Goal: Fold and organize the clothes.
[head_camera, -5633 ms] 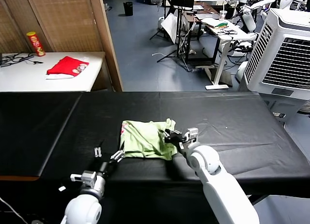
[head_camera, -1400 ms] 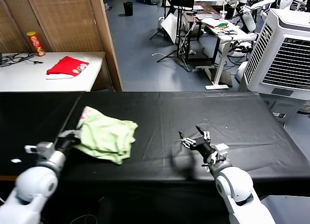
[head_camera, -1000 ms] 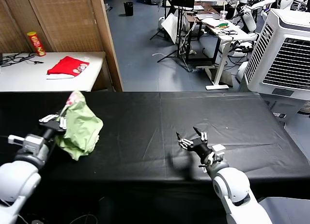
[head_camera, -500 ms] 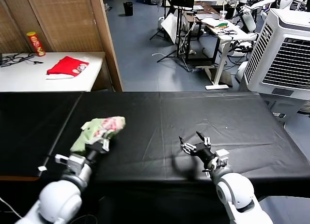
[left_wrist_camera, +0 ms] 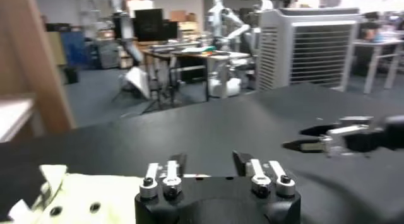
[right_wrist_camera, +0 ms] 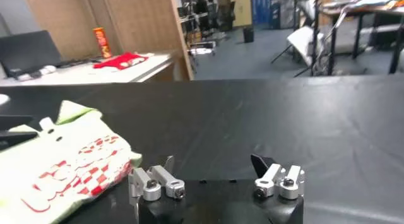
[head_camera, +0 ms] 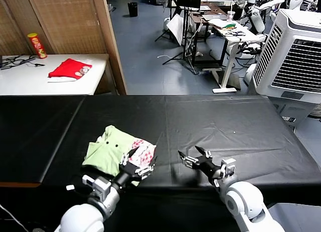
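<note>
Our left gripper sat at the near edge of the black table, fingers spread apart w/ nothing between them, its tips just over the near right edge of the shirt. In the left wrist view the two finger pairs stood clearly apart, w/ pale green cloth at one side of the gripper body. The lime-green shirt lay bunched in a loose folded heap on the table's left-centre, near the front edge, its pinkish-red checked print facing up on the right end. Our right gripper hovered low over the table to the right of the shirt, apart from it, fingers also wide & empty. Behind, on the white side table, lay a red garment & a red can.
</note>
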{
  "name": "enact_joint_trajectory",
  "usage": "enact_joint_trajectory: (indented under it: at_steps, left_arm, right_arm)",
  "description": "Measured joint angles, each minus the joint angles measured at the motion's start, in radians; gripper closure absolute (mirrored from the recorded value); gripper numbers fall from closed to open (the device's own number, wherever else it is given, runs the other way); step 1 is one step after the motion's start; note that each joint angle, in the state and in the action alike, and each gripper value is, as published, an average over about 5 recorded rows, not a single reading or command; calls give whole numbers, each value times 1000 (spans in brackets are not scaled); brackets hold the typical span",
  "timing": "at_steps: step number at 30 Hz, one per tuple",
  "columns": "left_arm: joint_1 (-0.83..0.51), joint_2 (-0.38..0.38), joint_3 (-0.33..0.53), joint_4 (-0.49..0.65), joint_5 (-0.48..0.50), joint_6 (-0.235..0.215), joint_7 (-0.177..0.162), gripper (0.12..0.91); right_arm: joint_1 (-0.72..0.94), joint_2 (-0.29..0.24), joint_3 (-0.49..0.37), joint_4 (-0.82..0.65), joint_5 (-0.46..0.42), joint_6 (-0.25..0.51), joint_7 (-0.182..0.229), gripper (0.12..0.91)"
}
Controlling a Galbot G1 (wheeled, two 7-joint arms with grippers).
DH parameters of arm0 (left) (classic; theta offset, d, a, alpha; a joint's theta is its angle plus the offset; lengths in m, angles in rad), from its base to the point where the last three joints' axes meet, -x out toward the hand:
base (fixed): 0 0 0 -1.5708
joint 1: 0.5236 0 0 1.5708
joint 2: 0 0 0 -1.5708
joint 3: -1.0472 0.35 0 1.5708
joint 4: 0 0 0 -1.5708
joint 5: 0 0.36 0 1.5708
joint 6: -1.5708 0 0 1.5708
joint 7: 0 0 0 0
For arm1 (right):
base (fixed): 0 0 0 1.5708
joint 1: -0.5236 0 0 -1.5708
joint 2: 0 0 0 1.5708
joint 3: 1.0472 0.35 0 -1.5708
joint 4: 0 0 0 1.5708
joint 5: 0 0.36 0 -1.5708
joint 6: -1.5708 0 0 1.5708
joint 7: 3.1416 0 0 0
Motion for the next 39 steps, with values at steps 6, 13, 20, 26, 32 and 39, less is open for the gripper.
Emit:
enact_joint_trajectory:
  at_steps: [6, 13, 20, 26, 32, 39]
  left_arm:
    - [4, 11, -32, -1, -4, -20, -12, 233]
    - [37, -5, -63, -1, 2, -29, -25, 232]
    - [69, -14, -93, -14, 5, -36, -29, 232]
    - [101, -24, -126, -29, 8, -47, -30, 232]
    - [132, -41, -157, -40, 17, -60, -32, 232]
    - [159, -62, -184, -42, 29, -77, -32, 232]
  right_arm:
    - [70, 60, -76, -44, 160, -61, 88, 227]
    - [146, 137, -149, -123, 239, -69, 131, 240]
    - [187, 184, -187, -198, 266, -69, 149, 503]
    - [225, 211, -203, -264, 258, -62, 147, 735]
    - [269, 203, -193, -317, 202, -44, 111, 867]
    - [361, 142, -162, -393, 80, -8, 21, 898]
